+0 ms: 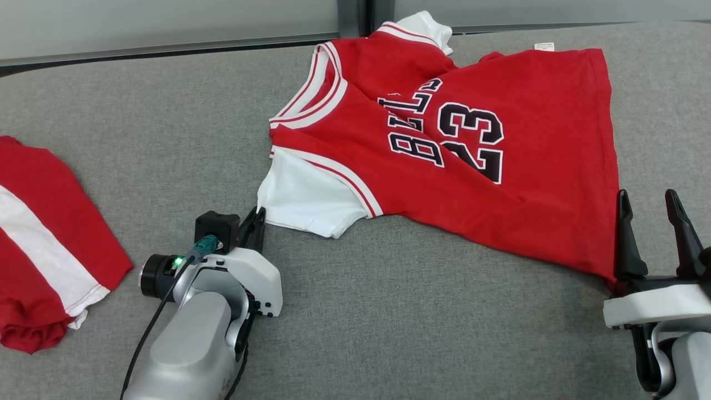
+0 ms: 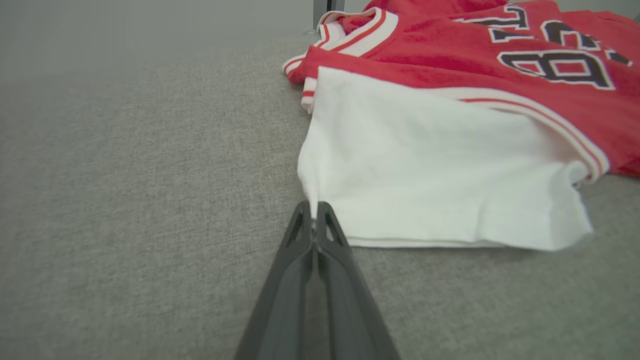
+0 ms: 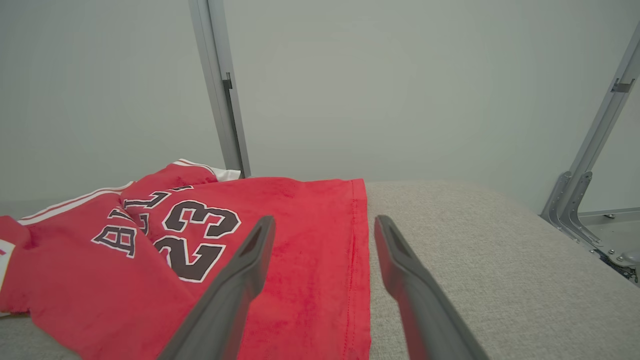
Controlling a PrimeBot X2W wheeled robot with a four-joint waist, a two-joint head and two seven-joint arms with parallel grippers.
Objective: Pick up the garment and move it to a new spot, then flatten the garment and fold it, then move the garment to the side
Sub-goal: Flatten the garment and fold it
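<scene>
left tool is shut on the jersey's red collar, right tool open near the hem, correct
Not the collar: the left tool is shut on the jersey's white sleeve corner, per the left wrist view. The right tool is open near the hem.

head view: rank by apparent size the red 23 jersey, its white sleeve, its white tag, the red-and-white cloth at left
1. red fabric jersey numbered 23
2. red and white striped cloth, partly out of frame
3. white fabric sleeve
4. small white rectangular tag
</scene>
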